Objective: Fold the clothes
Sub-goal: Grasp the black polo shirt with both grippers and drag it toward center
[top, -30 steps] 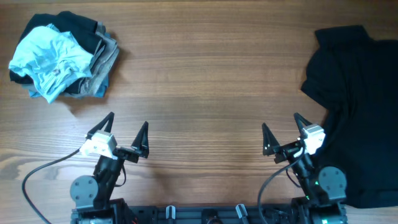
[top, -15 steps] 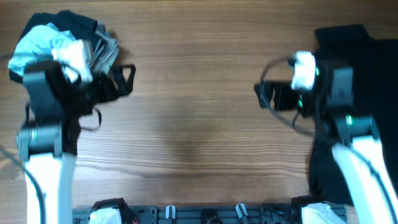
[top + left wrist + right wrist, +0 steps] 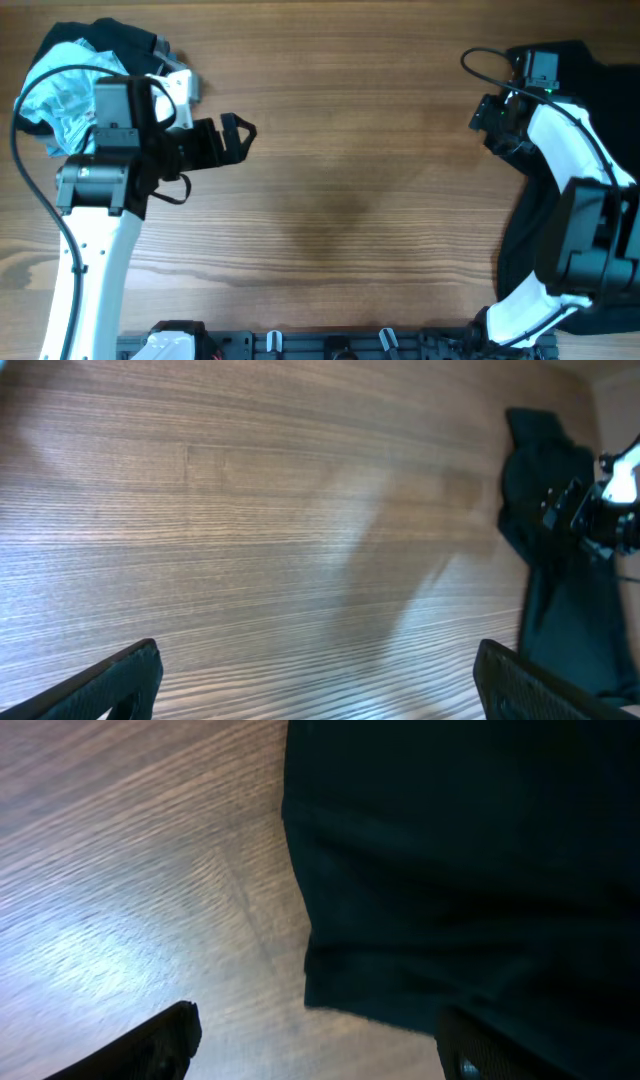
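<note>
A black garment [image 3: 590, 110] lies spread at the right side of the table; it shows dark and close in the right wrist view [image 3: 470, 850] and far right in the left wrist view [image 3: 545, 510]. A heap of clothes with a light blue piece [image 3: 65, 100] sits at the far left. My left gripper [image 3: 235, 135] is open and empty beside the heap, over bare wood [image 3: 315, 680]. My right gripper [image 3: 488, 120] is open, hovering over the black garment's left edge [image 3: 315, 1040], holding nothing.
The wooden table [image 3: 340, 190] runs between the two arms. Black cables hang from both arms, one looping near the right wrist [image 3: 480, 60]. The arm bases stand at the front edge [image 3: 330, 345].
Both arms have risen from their folded rest at the front edge and reached outward: the left toward the clothes heap, the right to the black garment's edge.
</note>
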